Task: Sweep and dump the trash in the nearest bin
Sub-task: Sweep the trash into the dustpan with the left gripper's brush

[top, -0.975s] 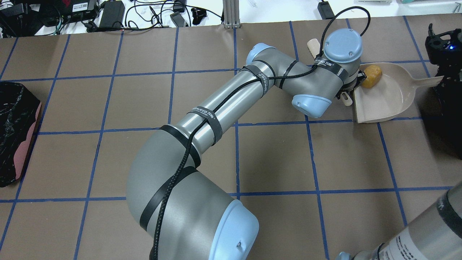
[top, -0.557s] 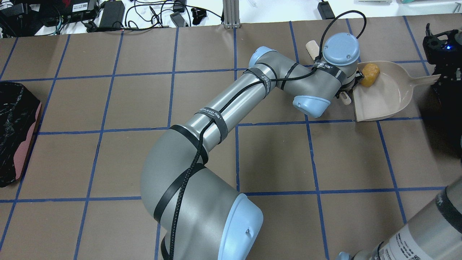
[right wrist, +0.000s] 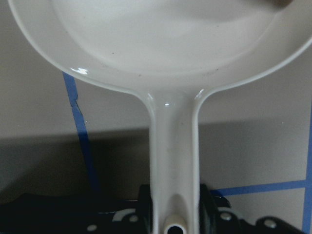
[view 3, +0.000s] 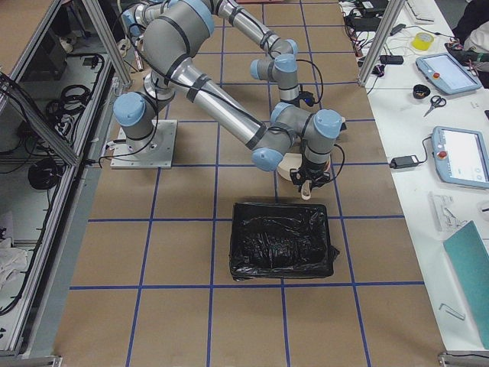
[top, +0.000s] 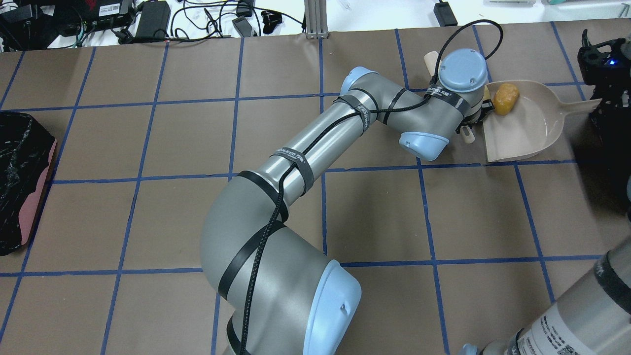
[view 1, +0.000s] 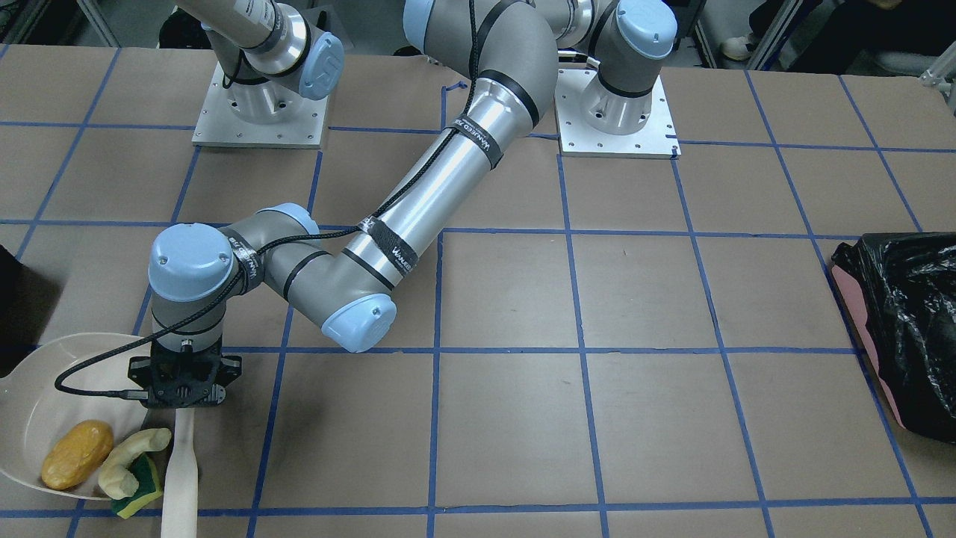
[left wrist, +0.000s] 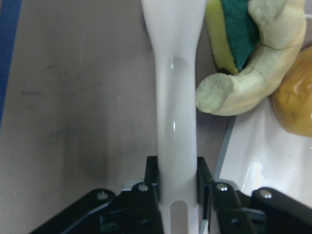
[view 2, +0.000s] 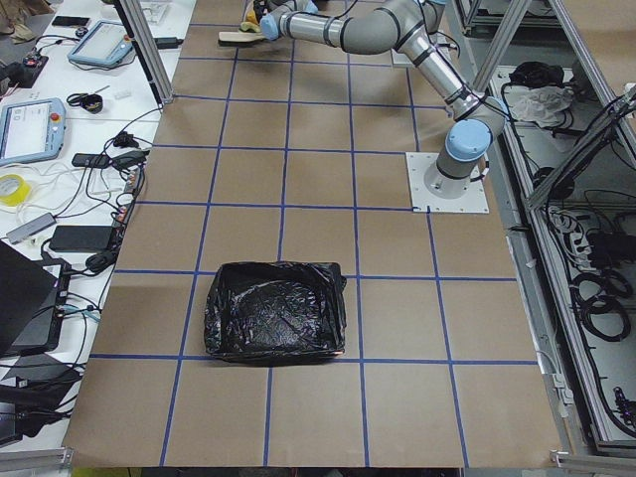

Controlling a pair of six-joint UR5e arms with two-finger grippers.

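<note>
Swept in: the orange-brown walnut-like lump lies inside the white plastic dustpan, at the front view's lower left.
At the lip: the pale yellow curved piece straddles the pan's edge. The yellow-and-green sponge chunk seems just outside it.
Left gripper: clamped on the white sweeper handle.
Right gripper: clamped on the dustpan's handle.
Left to do: probably a last push, then dumping into the black bag-lined bin, just beside the pan at mid-frame in the right-side view.

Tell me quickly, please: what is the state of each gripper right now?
Left gripper: closed, holding the white sweeping tool.
Right gripper: closed, holding the dustpan by its handle.
</note>
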